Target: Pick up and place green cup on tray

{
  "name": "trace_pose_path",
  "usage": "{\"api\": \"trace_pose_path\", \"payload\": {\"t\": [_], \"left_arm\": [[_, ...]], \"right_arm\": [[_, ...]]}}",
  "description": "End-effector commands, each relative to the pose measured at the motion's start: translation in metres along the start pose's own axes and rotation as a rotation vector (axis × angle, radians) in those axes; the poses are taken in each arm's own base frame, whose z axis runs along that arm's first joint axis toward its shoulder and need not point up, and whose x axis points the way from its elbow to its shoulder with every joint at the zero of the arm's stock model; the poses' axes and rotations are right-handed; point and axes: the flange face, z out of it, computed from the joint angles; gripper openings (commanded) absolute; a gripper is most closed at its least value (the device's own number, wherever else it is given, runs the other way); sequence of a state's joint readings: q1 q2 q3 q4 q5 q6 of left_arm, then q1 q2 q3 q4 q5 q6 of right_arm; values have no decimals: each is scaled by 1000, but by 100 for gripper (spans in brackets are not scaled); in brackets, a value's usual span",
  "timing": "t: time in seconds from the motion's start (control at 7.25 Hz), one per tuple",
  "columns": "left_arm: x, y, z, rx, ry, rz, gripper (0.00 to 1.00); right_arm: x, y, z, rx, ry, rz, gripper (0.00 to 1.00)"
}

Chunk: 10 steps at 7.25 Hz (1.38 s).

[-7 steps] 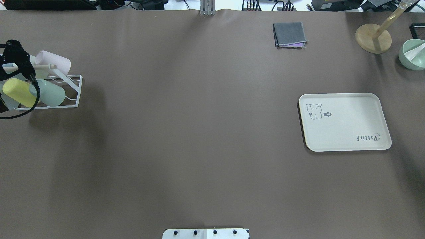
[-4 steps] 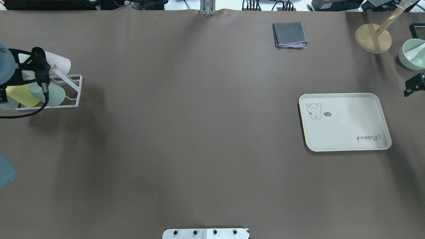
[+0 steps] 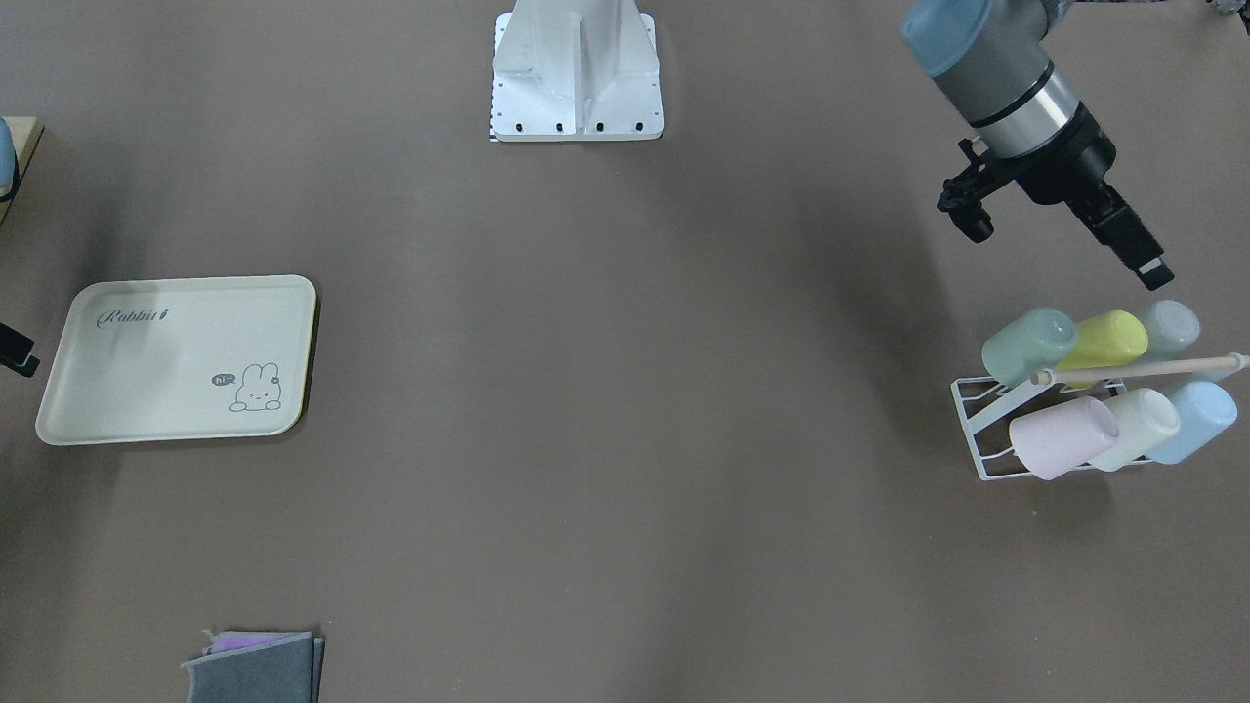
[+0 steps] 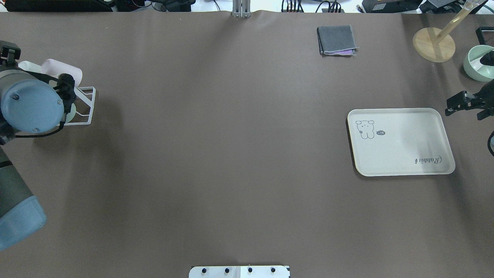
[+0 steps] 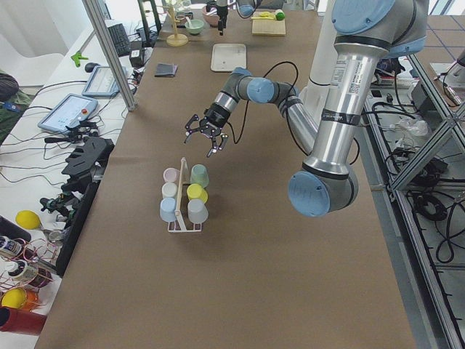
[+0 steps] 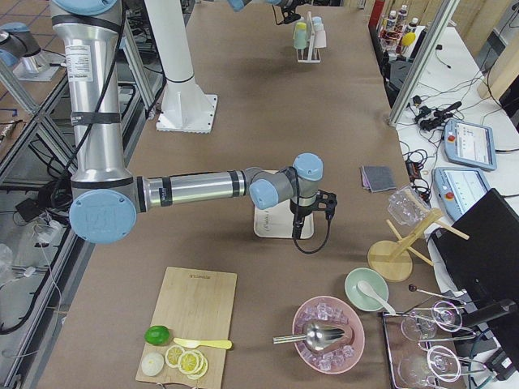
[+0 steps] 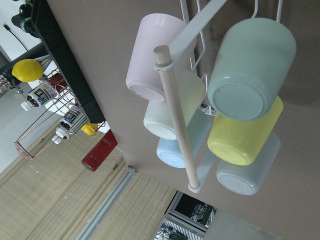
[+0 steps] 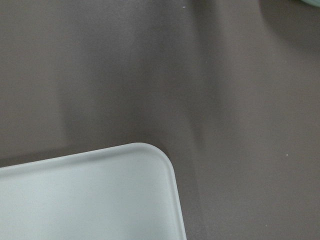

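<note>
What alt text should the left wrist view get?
Six pastel cups sit in a white wire rack, bases toward the camera, three on each side of a wooden dowel. The green cup is top right, with a yellow cup just below it; brown table behind.

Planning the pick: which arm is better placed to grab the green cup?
Left. The left gripper hangs beside the rack holding the green cup; the right gripper is far off, by the tray.

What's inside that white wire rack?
Six cups stand upside down in the rack: green cup, yellow cup, grey cup, pink cup, whitish cup, blue cup. From overhead, the left arm hides most.
</note>
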<state>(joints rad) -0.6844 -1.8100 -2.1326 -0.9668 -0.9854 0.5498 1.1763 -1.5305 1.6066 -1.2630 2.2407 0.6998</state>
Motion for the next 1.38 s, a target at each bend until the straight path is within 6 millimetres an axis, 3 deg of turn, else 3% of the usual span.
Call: {"api": "trace_pose_path", "payload": {"t": [0.0,0.41,0.69,0.83,0.97,1.24], "left_arm": [[25,-39,1,-75,-85,178,98],[72,-98,10,-148,-140,353,98],[117,-140,13,-167,-165,476,98],[119,-144,18,-189,-178,491,98],[121,-146,22,-200,-175,532,98],[124,-152,31,-229,-186,579,98]], "right_arm": [[1,-1,13,-1,-25,-20,99],[28,8,59,-115,-144,-29,99],[32,10,61,-109,-162,-38,88],[43,15,67,-121,-149,-26,79],[42,17,73,-132,-147,-26,69],[44,18,77,-139,-143,-35,69]]}}
